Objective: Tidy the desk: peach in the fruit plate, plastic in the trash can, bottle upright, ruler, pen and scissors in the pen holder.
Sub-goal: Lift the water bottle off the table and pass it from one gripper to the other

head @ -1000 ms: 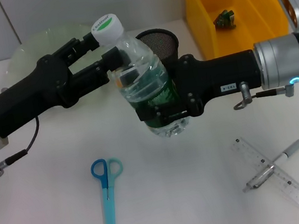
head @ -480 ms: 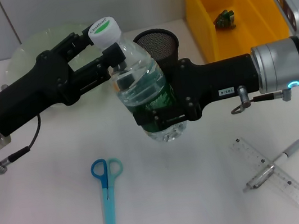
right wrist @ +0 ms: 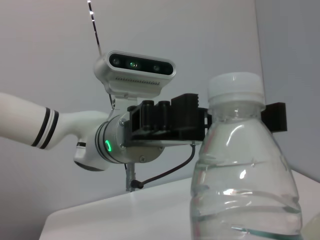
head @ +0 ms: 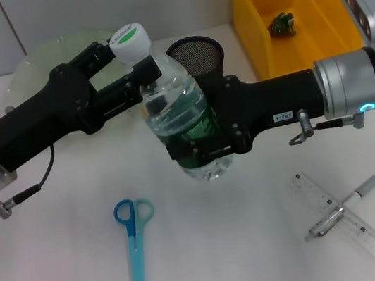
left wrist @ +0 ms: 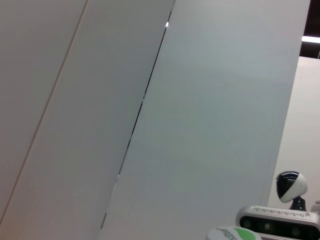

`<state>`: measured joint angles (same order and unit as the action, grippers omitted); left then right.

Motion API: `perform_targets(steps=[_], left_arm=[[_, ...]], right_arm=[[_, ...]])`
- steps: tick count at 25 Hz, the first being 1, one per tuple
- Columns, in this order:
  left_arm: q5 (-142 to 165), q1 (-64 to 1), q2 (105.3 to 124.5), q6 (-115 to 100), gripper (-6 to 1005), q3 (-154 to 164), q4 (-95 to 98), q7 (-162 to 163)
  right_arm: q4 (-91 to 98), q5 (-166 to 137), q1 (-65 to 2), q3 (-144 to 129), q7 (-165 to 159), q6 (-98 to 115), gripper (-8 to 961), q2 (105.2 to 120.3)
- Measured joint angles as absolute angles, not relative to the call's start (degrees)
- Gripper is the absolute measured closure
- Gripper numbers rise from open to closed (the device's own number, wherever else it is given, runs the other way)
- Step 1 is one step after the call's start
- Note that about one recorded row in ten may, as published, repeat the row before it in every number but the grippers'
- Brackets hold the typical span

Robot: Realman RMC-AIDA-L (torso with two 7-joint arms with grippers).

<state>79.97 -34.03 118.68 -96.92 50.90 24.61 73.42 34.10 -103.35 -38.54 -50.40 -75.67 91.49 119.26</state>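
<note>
A clear water bottle (head: 180, 113) with a green-and-white cap (head: 129, 39) is held above the table, roughly upright. My right gripper (head: 198, 142) is shut on its lower body. My left gripper (head: 133, 60) is open around its neck just under the cap. In the right wrist view the bottle (right wrist: 240, 185) fills the foreground, with the left gripper (right wrist: 235, 117) behind its cap. Blue scissors (head: 135, 238) lie at the front left. A clear ruler (head: 346, 221) with a pen (head: 345, 205) across it lies at the front right. The black mesh pen holder (head: 196, 53) stands behind the bottle. No peach is in view.
A pale green fruit plate (head: 33, 65) sits at the back left, partly behind my left arm. A yellow bin (head: 301, 44) at the back right holds a small green object (head: 282, 24). The left wrist view shows mostly wall and the cap's edge (left wrist: 234, 234).
The bottle and both grippers have barely moved. My right gripper's hold is the same. The things on the table have not moved.
</note>
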Motion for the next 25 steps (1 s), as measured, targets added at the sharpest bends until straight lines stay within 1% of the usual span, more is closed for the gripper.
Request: perform_targets(steps=[11, 14, 19, 25], left_arm=[[79.98, -34.35, 118.74, -97.34, 156, 51.69, 24.61, 73.38], [79.96, -34.41, 118.74, -97.37, 416, 52.00, 24.61, 73.38], [79.95, -34.66, 118.72, -97.37, 485, 52.15, 24.61, 73.41], [79.99, -34.82, 118.62, -97.38, 518, 52.22, 24.61, 73.42]], right_arm=[[34.10, -103.19, -38.76, -51.42, -75.67, 91.38, 181, 119.36], [34.10, -103.05, -38.76, -51.42, -75.66, 91.42, 180, 119.35], [34.10, -102.91, -38.76, -51.52, -75.54, 91.44, 177, 119.35], [34.10, -102.90, -38.76, -51.56, -75.58, 91.44, 174, 119.35]])
